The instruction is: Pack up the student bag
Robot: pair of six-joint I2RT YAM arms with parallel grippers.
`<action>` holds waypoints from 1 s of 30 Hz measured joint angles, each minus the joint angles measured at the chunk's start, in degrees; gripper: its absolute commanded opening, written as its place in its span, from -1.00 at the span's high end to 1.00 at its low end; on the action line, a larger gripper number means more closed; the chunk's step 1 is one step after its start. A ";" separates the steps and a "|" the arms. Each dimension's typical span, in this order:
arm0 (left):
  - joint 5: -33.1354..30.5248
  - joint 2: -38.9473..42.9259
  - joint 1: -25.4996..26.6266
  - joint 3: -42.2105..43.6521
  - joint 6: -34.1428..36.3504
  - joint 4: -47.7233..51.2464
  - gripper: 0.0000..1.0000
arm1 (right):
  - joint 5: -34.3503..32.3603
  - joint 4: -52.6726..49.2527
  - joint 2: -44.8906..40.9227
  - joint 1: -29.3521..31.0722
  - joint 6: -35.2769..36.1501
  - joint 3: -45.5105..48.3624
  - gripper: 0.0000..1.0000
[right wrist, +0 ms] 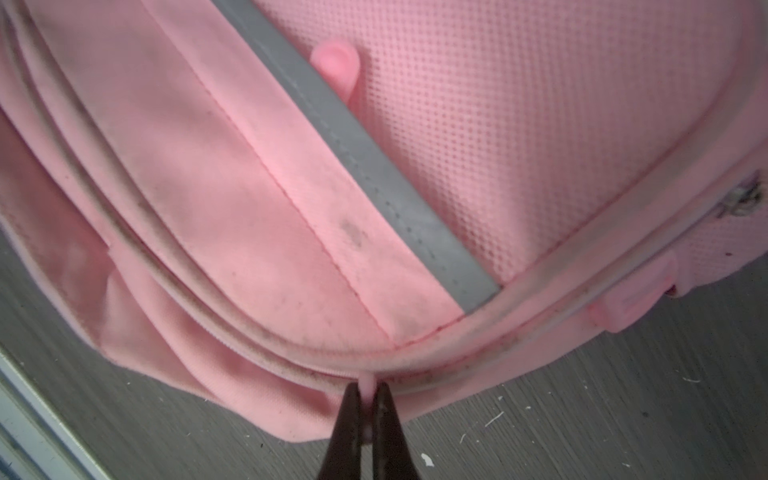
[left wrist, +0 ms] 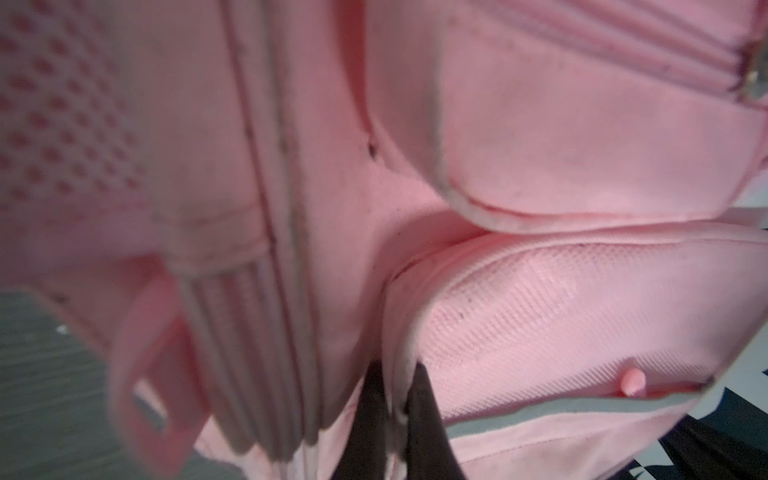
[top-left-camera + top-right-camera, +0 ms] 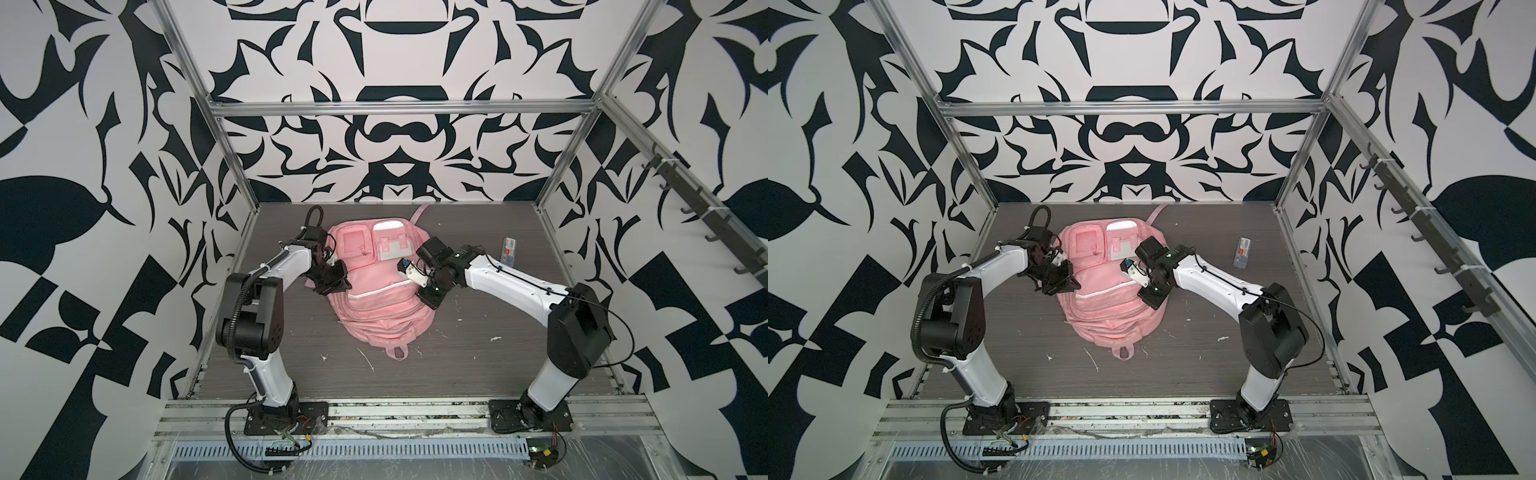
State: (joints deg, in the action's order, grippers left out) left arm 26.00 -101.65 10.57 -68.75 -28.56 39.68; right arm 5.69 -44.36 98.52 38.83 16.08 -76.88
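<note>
The student bag (image 3: 376, 309) (image 3: 1108, 316), a pink backpack with grey-white strips, lies flat in the middle of the table in both top views. My left gripper (image 3: 344, 286) (image 3: 1073, 285) is at the bag's left side. In the left wrist view it (image 2: 398, 401) is shut on a piped fabric edge (image 2: 395, 332) of the bag. My right gripper (image 3: 428, 301) (image 3: 1152, 300) is at the bag's right side. In the right wrist view it (image 1: 367, 409) is shut on a small pink zip pull (image 1: 367, 384) at the bag's rim, just above the table.
A small clear packet with a red label (image 3: 509, 249) (image 3: 1243, 251) lies on the table at the back right. White scraps (image 3: 495, 338) dot the grey tabletop (image 3: 457, 365). Metal frame posts (image 3: 232, 166) and patterned walls close the table in.
</note>
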 measured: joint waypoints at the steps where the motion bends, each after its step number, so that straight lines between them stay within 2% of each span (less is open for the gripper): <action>1: 0.76 0.61 -0.26 0.63 -1.40 -0.94 1.00 | -0.70 -0.11 0.09 -0.07 0.37 -0.24 1.00; 7: 5.68 3.10 -1.70 5.44 -12.13 -8.07 1.00 | -4.52 -0.96 -0.39 1.31 2.80 0.09 1.00; 11: 7.76 3.15 -1.88 7.23 -18.62 -11.93 1.00 | -6.25 -0.66 -3.65 3.89 4.17 2.16 1.00; 17: 8.98 4.02 -1.57 7.30 -24.11 -14.78 1.00 | -7.34 0.55 -6.91 5.77 3.65 3.23 1.00; 24: 9.14 5.79 0.87 8.50 -30.12 -19.78 1.00 | -7.65 0.96 -1.22 8.79 1.22 -0.33 1.00; 30: 7.61 9.22 2.69 11.98 -34.69 -24.24 1.00 | -5.79 3.43 2.19 10.05 -3.98 -2.71 1.00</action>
State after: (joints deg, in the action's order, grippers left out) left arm 33.61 -92.42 13.26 -56.77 -63.24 15.44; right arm -0.10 -40.93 100.71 48.88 12.10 -79.59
